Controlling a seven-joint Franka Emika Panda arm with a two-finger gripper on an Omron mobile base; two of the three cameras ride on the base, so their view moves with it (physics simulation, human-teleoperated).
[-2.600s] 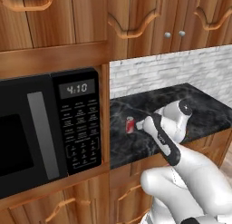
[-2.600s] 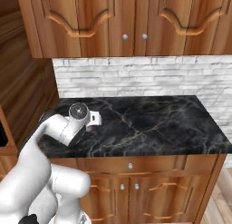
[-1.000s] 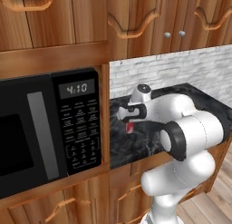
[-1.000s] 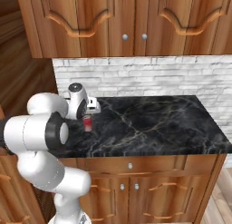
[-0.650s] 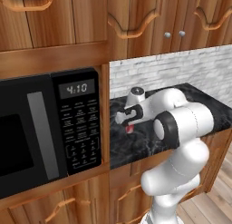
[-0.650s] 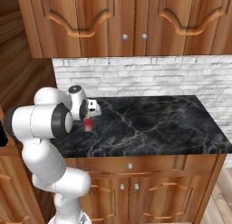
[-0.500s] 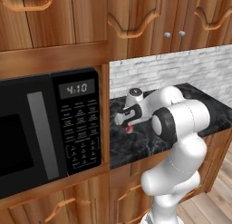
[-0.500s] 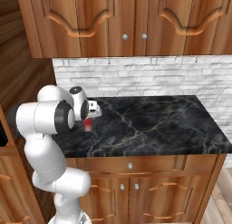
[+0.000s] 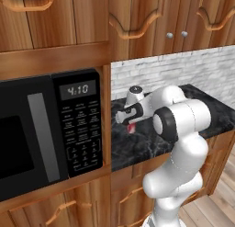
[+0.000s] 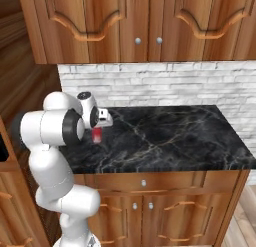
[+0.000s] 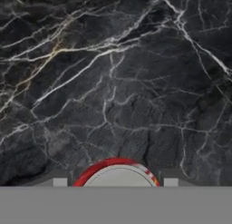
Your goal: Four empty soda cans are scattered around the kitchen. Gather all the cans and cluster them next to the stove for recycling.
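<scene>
Gripper (image 10: pixel 98 130) sits right over a red soda can (image 9: pixel 131 127) on the black marble counter (image 10: pixel 165 136), w/ fingers either side. Can't tell if it's actually gripping.

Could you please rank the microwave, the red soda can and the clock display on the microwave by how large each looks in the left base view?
Largest to smallest:
1. microwave, though it stands nearest the camera, which inflates it
2. clock display
3. red soda can, partly hidden by the end effector, so this last placing is unsure
</scene>
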